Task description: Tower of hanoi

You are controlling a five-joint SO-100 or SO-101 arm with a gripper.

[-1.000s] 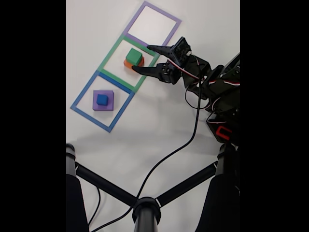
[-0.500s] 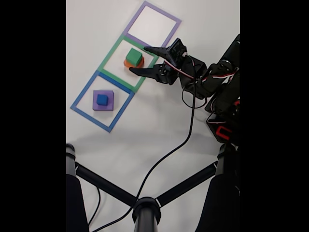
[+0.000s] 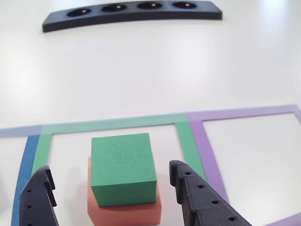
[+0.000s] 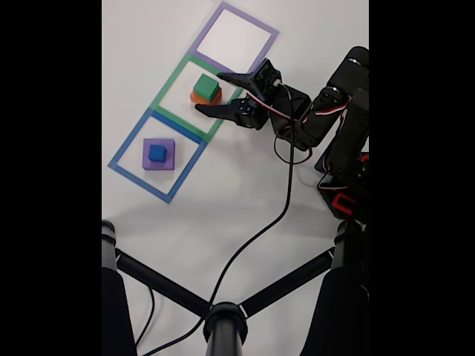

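Observation:
The green block sits on the salmon-orange block inside the green tape square. My gripper is open, with one black finger on each side of this stack and a gap to the green block on both sides. In the fixed view the green block rests on the orange block, and the gripper straddles them from the right. The blue cube lies on the purple block inside the blue tape square.
A purple tape square lies beyond the green one with nothing in it. A black bar with round holes lies at the far side of the table. A black stand and the arm's cable cross the near table.
The gripper has slid left, so its open fingers now flank the green and orange stack instead of standing at its right edge. The arm's elbow has risen. The blocks have not moved.

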